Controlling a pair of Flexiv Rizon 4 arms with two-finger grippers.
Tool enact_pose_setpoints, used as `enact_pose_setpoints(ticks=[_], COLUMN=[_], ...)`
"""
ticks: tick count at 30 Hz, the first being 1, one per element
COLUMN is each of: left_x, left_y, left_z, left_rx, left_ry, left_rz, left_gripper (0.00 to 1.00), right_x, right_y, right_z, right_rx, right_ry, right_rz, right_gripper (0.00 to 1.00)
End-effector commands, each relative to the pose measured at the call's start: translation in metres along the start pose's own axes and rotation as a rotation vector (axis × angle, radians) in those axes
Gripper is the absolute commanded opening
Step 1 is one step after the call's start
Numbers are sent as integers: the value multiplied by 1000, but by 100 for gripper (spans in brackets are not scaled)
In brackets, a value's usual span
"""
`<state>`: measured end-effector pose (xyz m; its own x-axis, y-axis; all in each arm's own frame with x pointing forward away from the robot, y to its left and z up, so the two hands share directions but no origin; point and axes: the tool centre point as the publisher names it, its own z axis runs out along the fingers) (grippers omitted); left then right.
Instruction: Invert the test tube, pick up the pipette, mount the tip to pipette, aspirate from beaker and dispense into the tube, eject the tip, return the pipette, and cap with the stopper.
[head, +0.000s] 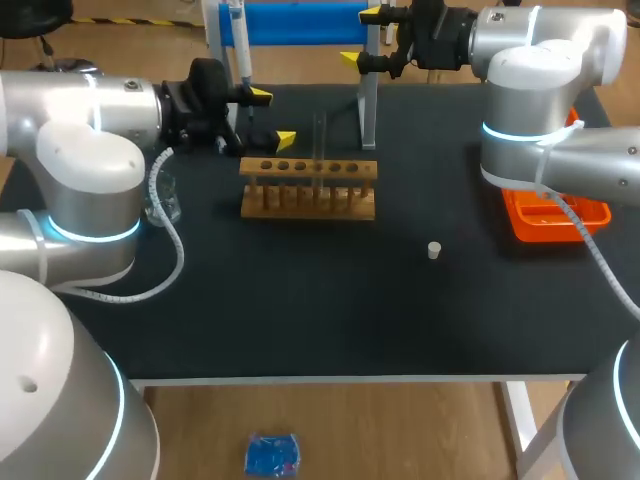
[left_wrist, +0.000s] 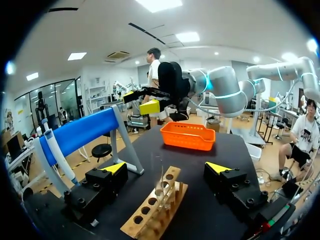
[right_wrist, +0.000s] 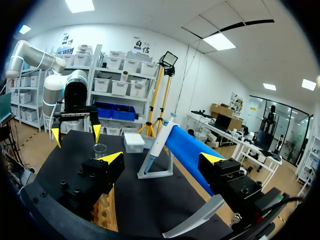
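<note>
Glass beaker (head: 162, 206) stands on the bench at the far left, behind the left tool (head: 272, 118) and close to that arm's elbow, with a white box (right_wrist: 134, 142) near it. Left tool: fingers apart, holding nothing, poised just short of the wooden rack (head: 308, 188). The test tube (left_wrist: 160, 181) stands upright in the rack, ahead of and between those open fingers. This is judged an alignment for the tube grasp, so inversion appears not yet done. Which end of the tube is up cannot be told.

Pipette (right_wrist: 161, 138) hangs on its blue stand (head: 300, 22) directly ahead of the right tool (right_wrist: 161, 159). Its fingers are likewise apart and empty, and it is judged staged for the pickup. The stand's leg rises just behind the rack and could foul a wide swing of the tube.

Stopper (head: 434, 250) lies loose on the bench, well apart from both tools. Orange tray (head: 555, 218) sits beneath the right arm.
</note>
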<state>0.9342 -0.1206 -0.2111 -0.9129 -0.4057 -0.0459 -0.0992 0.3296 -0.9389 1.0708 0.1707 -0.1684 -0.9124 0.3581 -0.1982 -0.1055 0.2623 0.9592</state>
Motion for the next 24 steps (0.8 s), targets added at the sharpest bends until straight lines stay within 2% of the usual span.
enact_pose_setpoints(ticks=[1,9,16,21,24], left_x=[-2,-2,-2,-2,-2], left_y=[0,0,0,0,0], left_z=[0,0,0,0,0], left_rx=[-2,-2,-2,-2,-2], left_ry=[6,6,6,6,6], left_rz=[0,0,0,0,0], left_gripper=[100,100,100,100,100], right_x=[0,0,40,74,93], right_y=[0,0,-9,-26,-40], right_z=[-1,-1,-89,-153,-179], right_rx=[0,0,-5,16,36], right_ry=[0,0,10,9,24], right_rz=[-1,-1,7,30,40], right_gripper=[100,100,100,100,100])
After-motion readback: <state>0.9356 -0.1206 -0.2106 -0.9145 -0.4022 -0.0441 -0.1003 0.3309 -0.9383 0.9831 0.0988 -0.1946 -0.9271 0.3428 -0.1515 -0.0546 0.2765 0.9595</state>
